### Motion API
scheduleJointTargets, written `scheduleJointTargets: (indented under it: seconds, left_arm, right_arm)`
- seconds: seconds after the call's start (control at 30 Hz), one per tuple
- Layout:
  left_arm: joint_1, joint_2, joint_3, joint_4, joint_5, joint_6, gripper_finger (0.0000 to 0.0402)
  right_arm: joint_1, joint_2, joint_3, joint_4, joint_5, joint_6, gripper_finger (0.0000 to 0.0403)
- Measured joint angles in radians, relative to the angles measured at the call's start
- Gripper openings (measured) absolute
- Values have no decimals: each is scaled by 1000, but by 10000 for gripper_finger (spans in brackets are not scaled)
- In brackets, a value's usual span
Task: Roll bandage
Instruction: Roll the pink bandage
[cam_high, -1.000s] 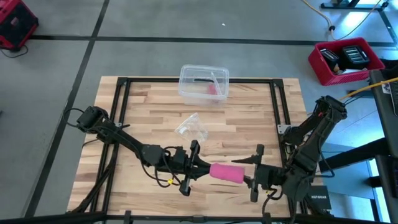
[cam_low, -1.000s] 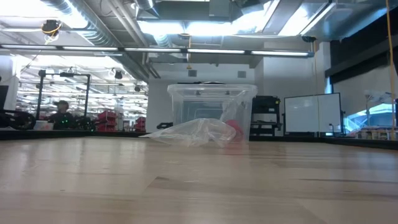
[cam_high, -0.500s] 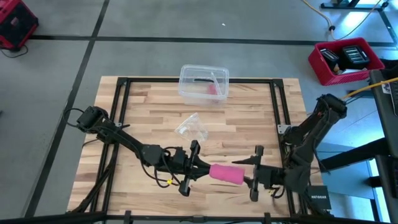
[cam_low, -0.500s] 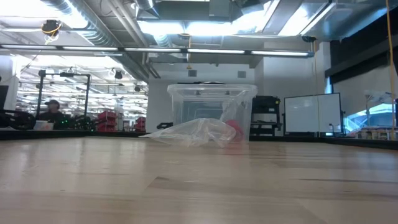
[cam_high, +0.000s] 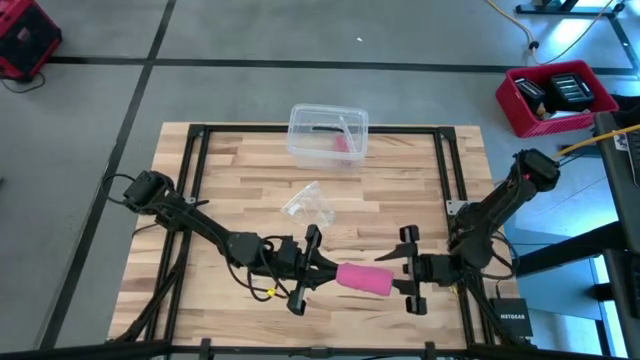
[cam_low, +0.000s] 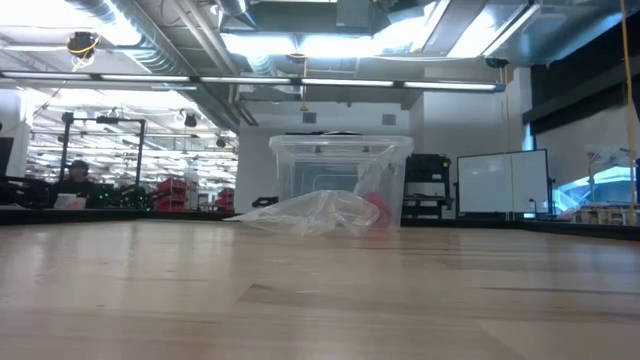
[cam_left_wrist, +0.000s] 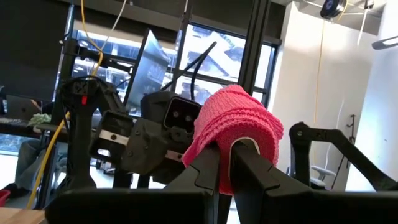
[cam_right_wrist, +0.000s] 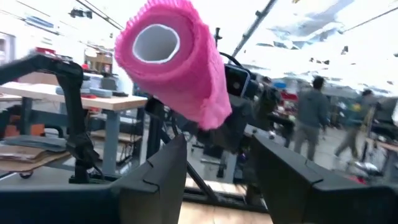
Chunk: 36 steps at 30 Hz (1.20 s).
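The bandage (cam_high: 365, 278) is a small pink roll with a white hollow core (cam_right_wrist: 153, 42), held level near the table's near edge. My left gripper (cam_high: 332, 272) is shut on its left end. My right gripper (cam_high: 398, 272) is open at the roll's right end. Its fingers (cam_right_wrist: 155, 180) reach the roll's end, one beside it and one under it, touching nothing. The roll also shows in the left wrist view (cam_left_wrist: 239, 127). It does not show in the low view. My left gripper holds the roll by the end nearest it (cam_left_wrist: 225, 163). The pink wall shows between the two fingers, and one finger (cam_left_wrist: 249, 163) seems to reach into the hollow core. The fingers come level from the table's left, along the roll. The roll sticks out level beyond them.
A clear plastic box (cam_high: 328, 133) stands at the table's far edge, with something pink inside. A crumpled clear wrapper (cam_high: 308, 203) lies at mid-table; both also show in the low view, the box (cam_low: 340, 175) behind the wrapper (cam_low: 310, 212). A red bin (cam_high: 555, 97) sits on the floor.
My right gripper has turned a little and shifted slightly toward the table's far edge, staying open at the roll's right end. The roll and my left gripper have kept still.
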Motion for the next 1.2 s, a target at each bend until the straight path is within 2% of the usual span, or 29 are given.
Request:
scheduleJointTargets:
  seconds: [0.07, 0.37, 0.6, 0.83, 1.0, 1.2]
  left_arm:
    - [0, 0, 0, 1, 0, 0, 21]
    - [0, 0, 0, 1, 0, 0, 21]
    - [6, 0, 0, 3, 0, -3, 21]
    - [8, 0, 0, 4, 0, -24, 21]
    - [7, 0, 0, 5, 0, -33, 21]
    - [6, 0, 0, 27, 0, -19, 21]
  right_arm:
    - [-22, 7, 11, 2, -51, 1, 182]
    - [-62, 13, 36, 2, -109, -6, 174]
    - [-62, 13, 39, 2, -120, -52, 102]
    - [-62, 13, 39, 1, -115, -75, 11]
    - [-60, 13, 39, -1, -17, -76, 16]
    - [-60, 13, 39, -26, -1, -41, 9]
